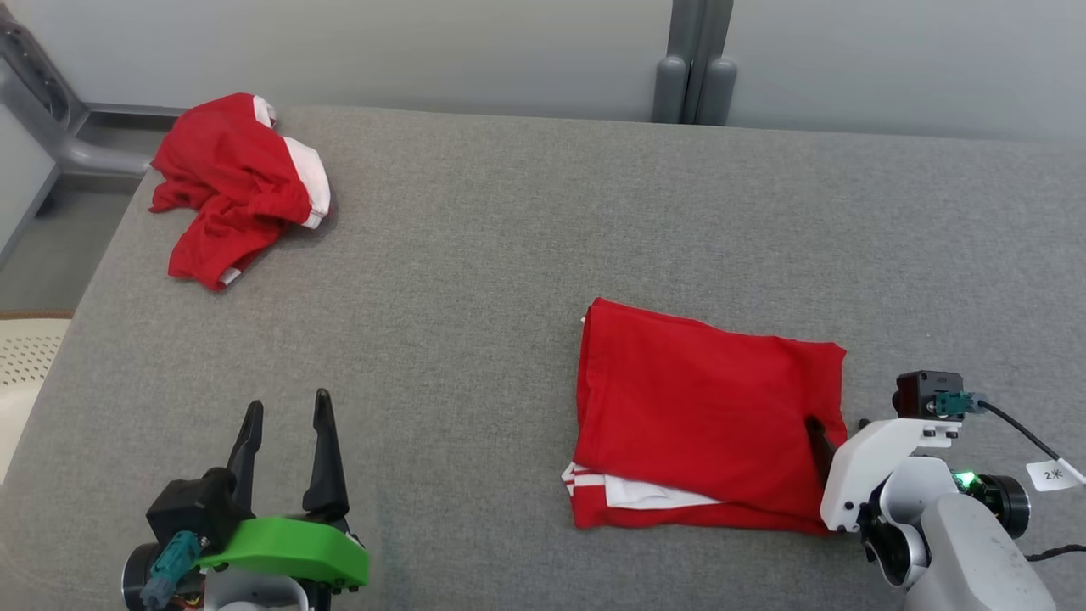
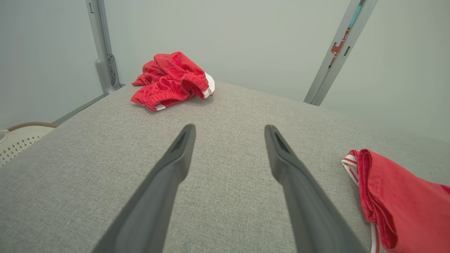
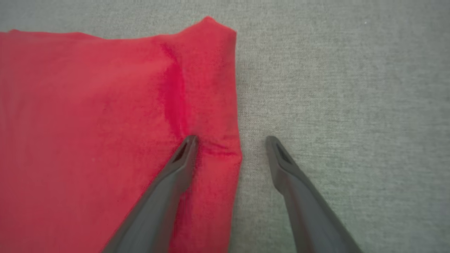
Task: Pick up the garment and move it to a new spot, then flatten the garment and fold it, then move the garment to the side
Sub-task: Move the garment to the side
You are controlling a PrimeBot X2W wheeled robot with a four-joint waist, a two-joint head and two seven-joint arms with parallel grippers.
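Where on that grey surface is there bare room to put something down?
The widest bare stretch of the grey top runs between the crumpled red garment at the far left corner and the folded red garment. The far right corner is bare too. Crowded: near right, where the right fingers straddle the folded garment's edge.

On the table [image 1: 475,255] the folded garment [image 1: 708,416] lies near right and the crumpled garment [image 1: 233,182] far left, well apart. The left gripper [image 1: 287,407] is near left. The right gripper [image 3: 232,140] straddles the folded garment's right edge, one finger on the cloth.
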